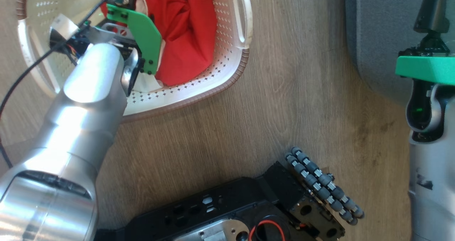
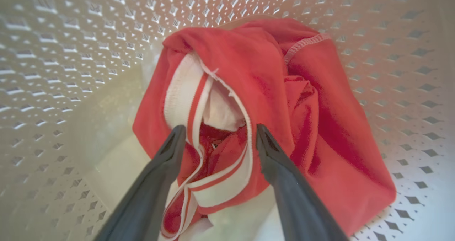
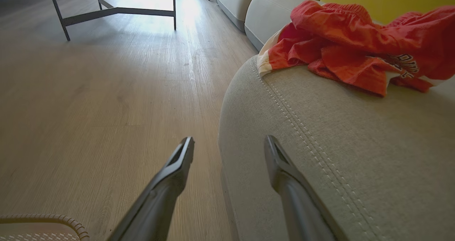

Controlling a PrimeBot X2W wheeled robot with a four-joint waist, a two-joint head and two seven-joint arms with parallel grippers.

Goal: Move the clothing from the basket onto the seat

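One red garment (image 3: 355, 49) lies on the seat (image 3: 355, 155); more clothing (image 2: 320, 127) sits in the basket (image 2: 53, 74). My left fingers (image 2: 160, 177) straddle it, wide open and empty; my right fingers (image 3: 167, 184) gape empty too.

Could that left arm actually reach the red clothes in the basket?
Probably yes. The left gripper hangs open inside the basket, its fingers either side of a white-trimmed fold of the clothing, with nothing in between.

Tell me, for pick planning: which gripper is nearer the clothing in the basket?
Left. The left gripper hangs just over the clothing; the right gripper is beside the seat.
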